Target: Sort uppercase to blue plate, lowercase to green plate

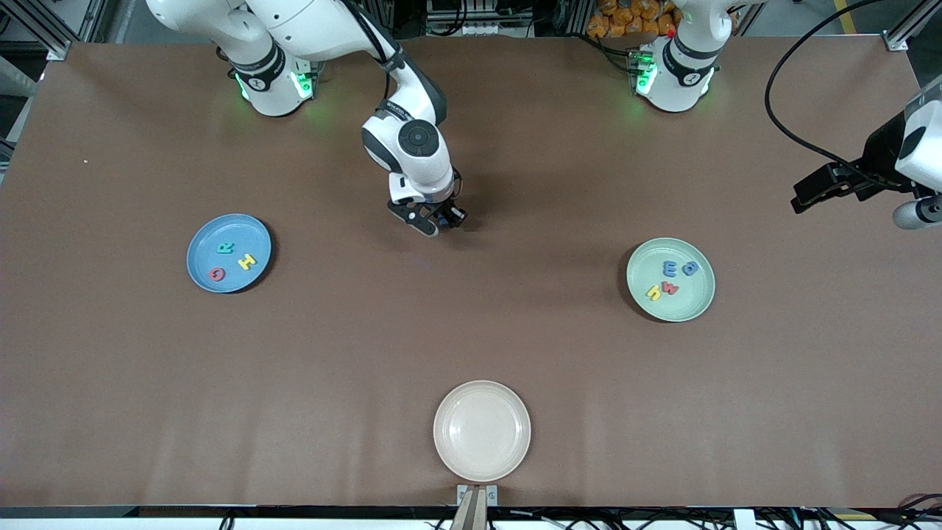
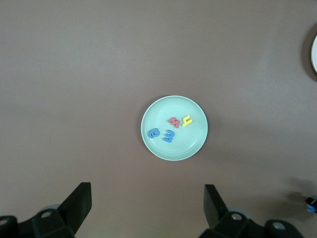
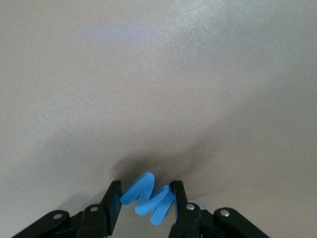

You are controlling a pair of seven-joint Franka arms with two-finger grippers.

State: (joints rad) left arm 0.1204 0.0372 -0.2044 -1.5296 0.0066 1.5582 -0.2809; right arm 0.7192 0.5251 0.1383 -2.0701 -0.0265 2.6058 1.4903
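My right gripper (image 1: 440, 221) is over the bare middle of the table, shut on the blue W (image 3: 148, 199), which sits squeezed between its fingers (image 3: 111, 203). The blue plate (image 1: 202, 254) lies toward the right arm's end and holds the teal R (image 1: 225, 248), yellow H (image 1: 246, 260) and red Q (image 1: 216, 274). The green plate (image 1: 688, 305) lies toward the left arm's end and holds the blue e (image 1: 670, 268), blue p/q shape (image 1: 689, 269), red w (image 1: 669, 287) and yellow h (image 1: 654, 293). My left gripper (image 2: 147, 206) is open, high above the table beside the green plate (image 2: 193, 144).
A cream plate (image 1: 482, 430) lies near the table's front edge, nearer to the front camera than both other plates. Its rim shows in the left wrist view (image 2: 314, 52). The left arm (image 1: 901, 158) hangs over the table's end.
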